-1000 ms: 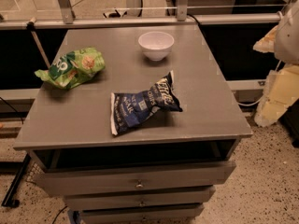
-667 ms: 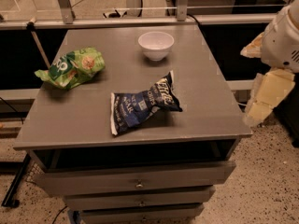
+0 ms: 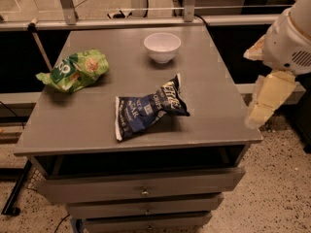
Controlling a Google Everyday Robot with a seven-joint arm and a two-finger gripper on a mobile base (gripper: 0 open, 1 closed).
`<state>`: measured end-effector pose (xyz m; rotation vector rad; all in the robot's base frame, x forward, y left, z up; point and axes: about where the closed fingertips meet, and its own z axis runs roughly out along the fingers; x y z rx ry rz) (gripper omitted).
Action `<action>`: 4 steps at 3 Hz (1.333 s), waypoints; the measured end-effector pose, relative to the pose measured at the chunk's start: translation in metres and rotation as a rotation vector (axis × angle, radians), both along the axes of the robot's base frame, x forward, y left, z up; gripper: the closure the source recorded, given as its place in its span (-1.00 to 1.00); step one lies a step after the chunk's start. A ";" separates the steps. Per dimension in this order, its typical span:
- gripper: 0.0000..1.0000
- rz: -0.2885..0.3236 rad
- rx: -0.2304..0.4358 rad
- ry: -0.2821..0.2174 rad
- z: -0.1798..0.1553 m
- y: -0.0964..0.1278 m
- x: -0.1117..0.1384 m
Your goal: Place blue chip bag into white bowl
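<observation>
The blue chip bag [image 3: 148,108] lies crumpled on the grey table top [image 3: 214,81], near the front middle. The white bowl [image 3: 162,46] stands upright and empty at the back middle, well behind the bag. My arm comes in from the right edge of the camera view. Its gripper [image 3: 265,101] hangs off the table's right side, level with the bag and about a bag's length to its right. It holds nothing that I can see.
A bright green snack bag [image 3: 75,71] lies at the table's left side. The table top sits on a unit of drawers [image 3: 141,191]. A metal rail [image 3: 146,21] and posts run behind the table. Speckled floor lies to the right.
My arm and gripper have moved left, closer to the table's right edge. The bags and the bowl have not moved.
</observation>
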<state>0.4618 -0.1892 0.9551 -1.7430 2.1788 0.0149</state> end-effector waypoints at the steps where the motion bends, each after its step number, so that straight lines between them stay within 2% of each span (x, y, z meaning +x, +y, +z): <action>1: -1.00 0.022 0.005 0.010 -0.011 0.018 0.012; 2: -1.00 0.046 0.019 0.027 -0.029 0.055 0.029; 3: -1.00 0.039 0.018 0.045 -0.050 0.075 0.043; 4: -1.00 0.000 0.058 0.045 -0.066 0.082 0.053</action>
